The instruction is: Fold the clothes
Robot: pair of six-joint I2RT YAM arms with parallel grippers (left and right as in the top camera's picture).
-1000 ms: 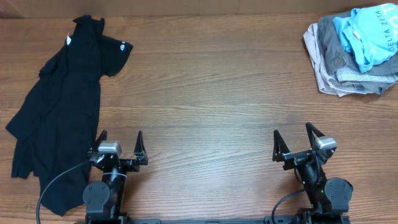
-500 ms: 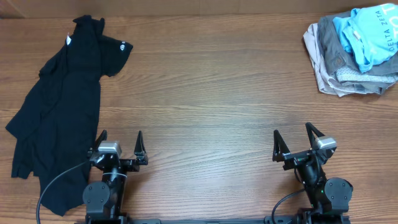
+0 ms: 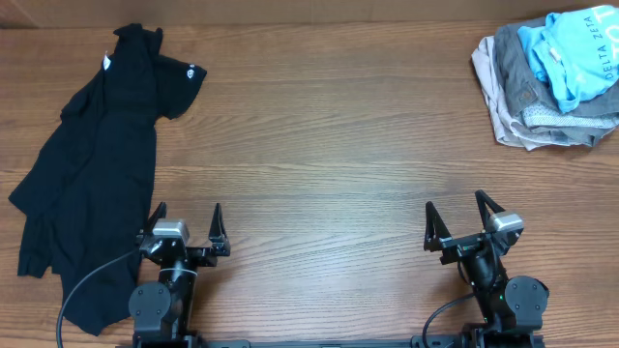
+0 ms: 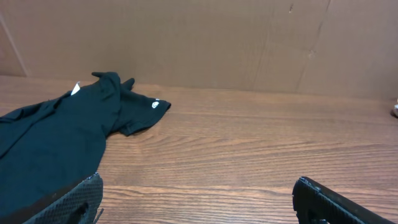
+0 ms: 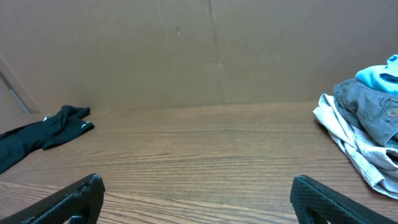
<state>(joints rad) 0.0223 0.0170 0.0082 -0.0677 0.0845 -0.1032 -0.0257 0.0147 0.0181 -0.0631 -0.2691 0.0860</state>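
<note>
A black T-shirt (image 3: 92,184) with a small white sleeve logo lies crumpled along the table's left side; it also shows in the left wrist view (image 4: 56,140) and, far left, in the right wrist view (image 5: 43,134). A light blue T-shirt (image 3: 575,53) with white lettering tops a pile at the back right and peeks in at the right wrist view's edge (image 5: 382,74). My left gripper (image 3: 186,218) is open and empty at the front left, beside the black shirt's lower edge; its fingers frame bare wood (image 4: 199,202). My right gripper (image 3: 455,215) is open and empty at the front right (image 5: 199,199).
Under the blue shirt lie grey and beige garments (image 3: 522,101), also in the right wrist view (image 5: 364,124). The wooden table (image 3: 319,145) stretches between the two heaps. A brown cardboard wall (image 4: 205,43) stands behind the table's far edge.
</note>
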